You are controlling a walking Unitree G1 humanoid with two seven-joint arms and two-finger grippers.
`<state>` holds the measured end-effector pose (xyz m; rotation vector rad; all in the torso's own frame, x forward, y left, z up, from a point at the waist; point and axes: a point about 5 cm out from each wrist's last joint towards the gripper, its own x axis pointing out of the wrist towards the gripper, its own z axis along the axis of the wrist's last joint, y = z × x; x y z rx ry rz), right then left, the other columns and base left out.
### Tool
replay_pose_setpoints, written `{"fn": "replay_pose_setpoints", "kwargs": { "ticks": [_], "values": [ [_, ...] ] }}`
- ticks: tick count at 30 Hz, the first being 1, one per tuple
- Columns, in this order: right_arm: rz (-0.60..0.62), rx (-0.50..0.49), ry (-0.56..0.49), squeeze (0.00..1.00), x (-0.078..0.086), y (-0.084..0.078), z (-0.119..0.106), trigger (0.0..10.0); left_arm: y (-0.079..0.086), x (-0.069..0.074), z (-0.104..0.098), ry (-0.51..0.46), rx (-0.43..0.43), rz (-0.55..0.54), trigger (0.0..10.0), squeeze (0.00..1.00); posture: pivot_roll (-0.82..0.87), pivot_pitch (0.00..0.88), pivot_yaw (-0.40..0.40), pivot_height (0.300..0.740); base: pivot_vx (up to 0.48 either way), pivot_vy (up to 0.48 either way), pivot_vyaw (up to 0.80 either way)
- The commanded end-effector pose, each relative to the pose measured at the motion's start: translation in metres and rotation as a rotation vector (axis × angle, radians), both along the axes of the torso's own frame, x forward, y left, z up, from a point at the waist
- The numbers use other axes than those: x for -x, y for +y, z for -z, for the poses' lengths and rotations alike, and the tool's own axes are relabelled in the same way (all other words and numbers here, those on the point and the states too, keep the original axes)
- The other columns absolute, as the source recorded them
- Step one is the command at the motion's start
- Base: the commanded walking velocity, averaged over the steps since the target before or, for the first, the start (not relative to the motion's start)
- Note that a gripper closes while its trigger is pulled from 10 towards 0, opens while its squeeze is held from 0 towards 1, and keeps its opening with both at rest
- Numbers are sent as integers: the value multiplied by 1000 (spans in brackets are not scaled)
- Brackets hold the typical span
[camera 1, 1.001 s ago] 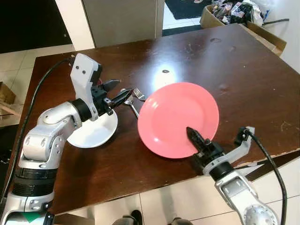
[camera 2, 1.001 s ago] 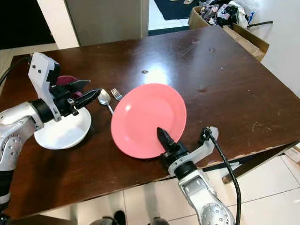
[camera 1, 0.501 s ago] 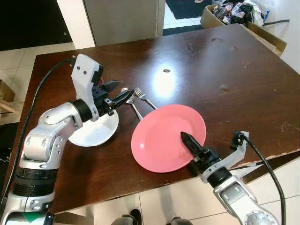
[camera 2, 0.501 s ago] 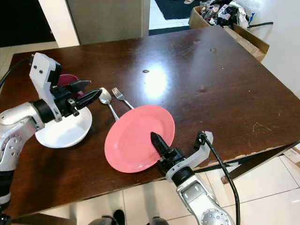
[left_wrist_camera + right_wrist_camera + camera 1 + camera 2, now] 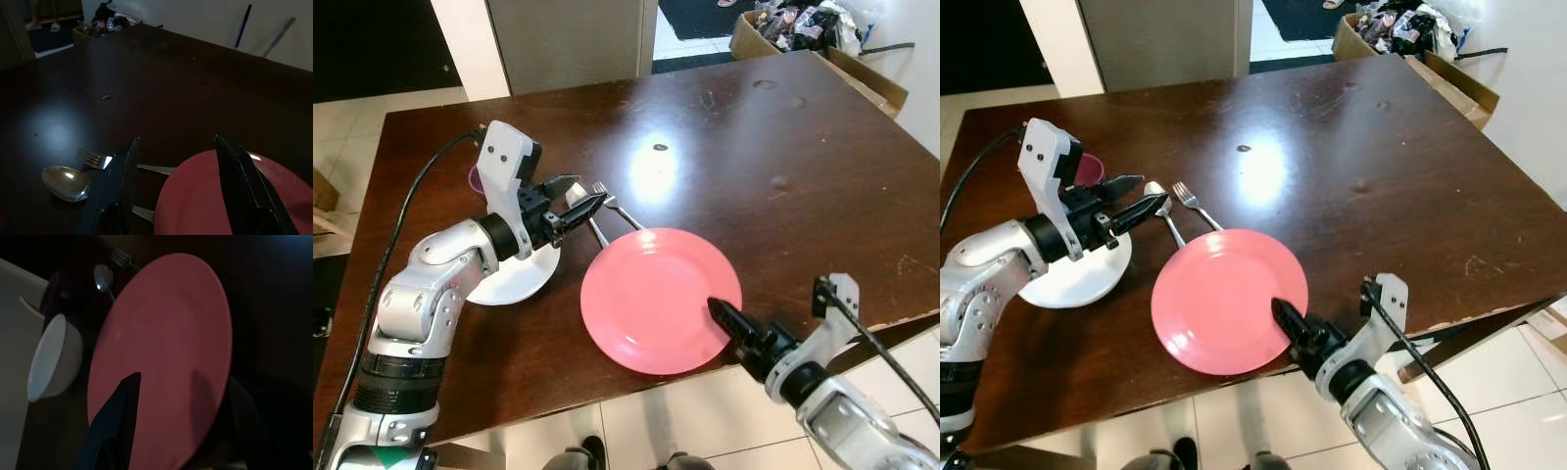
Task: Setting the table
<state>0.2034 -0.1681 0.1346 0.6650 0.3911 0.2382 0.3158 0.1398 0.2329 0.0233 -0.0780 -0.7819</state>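
A pink plate (image 5: 656,294) lies flat on the dark wooden table (image 5: 803,157) near its front edge. My right gripper (image 5: 717,311) is at the plate's front right rim, open, its fingers spread wide in the right wrist view, where the plate (image 5: 161,342) is close ahead. A spoon (image 5: 1157,195) and a fork (image 5: 1191,202) lie just left of the plate, handles partly under its rim. My left gripper (image 5: 585,199) hovers open just over the spoon and holds nothing. A white bowl (image 5: 514,279) sits under the left forearm, with a purple cup (image 5: 1087,168) behind it.
A cardboard box of clutter (image 5: 803,24) stands on the floor past the table's far right corner. The table's front right edge (image 5: 901,318) is chipped. Tiled floor (image 5: 646,421) lies below the front edge.
The plate went from tilted in my right gripper to flat on the table, further left and nearer the edge. The right gripper let go and drew back. The left gripper shifted right over the spoon.
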Motion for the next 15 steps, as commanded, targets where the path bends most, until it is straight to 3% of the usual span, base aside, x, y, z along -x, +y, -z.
{"fn": "replay_pose_setpoints", "kwargs": {
  "ticks": [1, 3, 5, 6, 7, 9, 11, 14, 15],
  "values": [
    [-10, 28, 26, 0, 7, -2, 2, 10000, 0, 1, 4, 8, 3, 2, 10000, 0, -202, 70, 51, 740, 0, 0, 0],
    [-12, 81, 39, 0, 10, -7, 5, 10000, -2, 2, 5, 10, 7, 5, 10000, 0, -202, 70, 51, 740, 0, 0, 0],
    [-10, 202, 48, 0, 13, -18, 6, 10000, -3, 2, 5, 10, 11, 10, 10000, 0, -202, 72, 54, 740, 0, 0, 0],
    [-10, 202, 48, 0, 13, -18, 6, 10000, -3, 2, 5, 10, 11, 10, 10000, 0, -202, 72, 54, 740, 0, 0, 0],
    [-5, 305, 43, 0, 14, -26, 4, 10000, -3, 2, 5, 10, 12, 12, 10000, 0, -204, 73, 55, 740, 0, 0, 0],
    [30, 393, 22, 0, 13, -39, -2, 10000, -4, 2, 5, 11, 14, 13, 10000, 0, -204, 74, 54, 740, 0, 0, 0],
    [92, 490, -56, 0, 8, -54, -16, 10000, -3, 2, 5, 18, 25, 8, 10000, 0, -205, 75, 58, 740, 0, 0, 0],
    [131, 561, -143, 0, 3, -61, -30, 10000, -3, 1, 5, 25, 40, -2, 10000, 0, -204, 75, 63, 740, 0, 0, 0],
    [198, 545, -334, 0, -9, -59, -59, 10000, -3, -3, 9, 41, 54, -59, 10000, 0, -205, 71, 78, 740, 0, 0, 0]
  ]
}}
